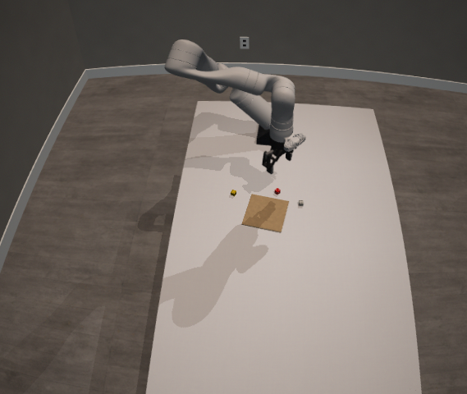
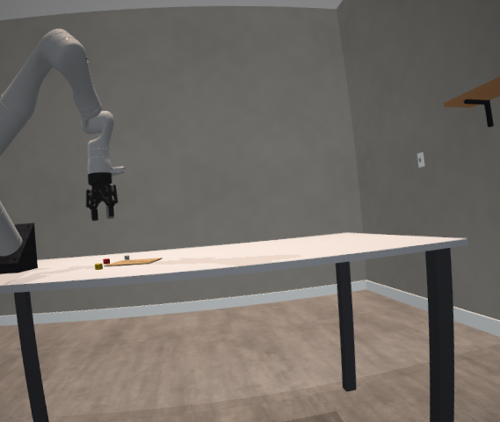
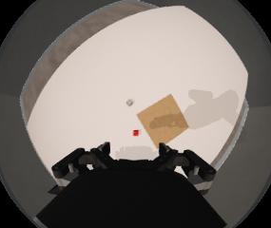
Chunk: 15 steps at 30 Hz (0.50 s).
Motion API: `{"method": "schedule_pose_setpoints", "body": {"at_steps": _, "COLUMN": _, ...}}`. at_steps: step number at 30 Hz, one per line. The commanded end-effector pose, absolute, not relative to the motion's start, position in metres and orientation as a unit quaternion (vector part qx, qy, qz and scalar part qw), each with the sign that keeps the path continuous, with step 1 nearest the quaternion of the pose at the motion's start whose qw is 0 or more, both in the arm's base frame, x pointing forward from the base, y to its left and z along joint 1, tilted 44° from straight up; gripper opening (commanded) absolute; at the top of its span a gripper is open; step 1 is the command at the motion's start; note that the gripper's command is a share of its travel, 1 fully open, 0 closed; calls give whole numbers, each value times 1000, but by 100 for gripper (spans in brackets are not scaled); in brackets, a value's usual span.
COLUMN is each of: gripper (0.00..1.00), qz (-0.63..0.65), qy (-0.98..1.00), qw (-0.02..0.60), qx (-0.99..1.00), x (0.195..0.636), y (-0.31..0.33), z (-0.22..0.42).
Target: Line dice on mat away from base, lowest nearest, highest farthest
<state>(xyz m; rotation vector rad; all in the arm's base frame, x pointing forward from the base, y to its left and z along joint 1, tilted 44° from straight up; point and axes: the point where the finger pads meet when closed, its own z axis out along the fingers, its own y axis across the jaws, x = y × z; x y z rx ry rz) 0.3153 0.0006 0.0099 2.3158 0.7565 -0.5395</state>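
We could read no writing or brand anywhere, and the dice faces were too small to make out. We counted three dice on the table (image 1: pixel 335 271), all off the one mat (image 1: pixel 265 213): a yellow die (image 1: pixel 233 193) apart to one side, a red die (image 1: pixel 276 191) just beside the mat's base-side edge, and a grey die (image 1: pixel 300 203) near its other side. The gripper (image 2: pixel 101 213) hung high above the table with fingers spread wide and nothing between them; the wrist view missed the yellow die, and only the exterior view showed a wall shelf (image 2: pixel 490 88).
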Motion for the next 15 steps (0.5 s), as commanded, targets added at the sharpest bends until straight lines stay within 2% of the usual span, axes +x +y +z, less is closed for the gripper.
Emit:
{"method": "schedule_pose_setpoints", "body": {"at_steps": 1, "gripper": 100, "qz": -202, "qy": 282, "qw": 319, "qx": 882, "x": 315, "y": 1, "z": 10}}
{"method": "schedule_pose_setpoints", "body": {"at_steps": 15, "gripper": 100, "qz": -170, "qy": 188, "qw": 338, "qx": 906, "x": 313, "y": -4, "z": 3}}
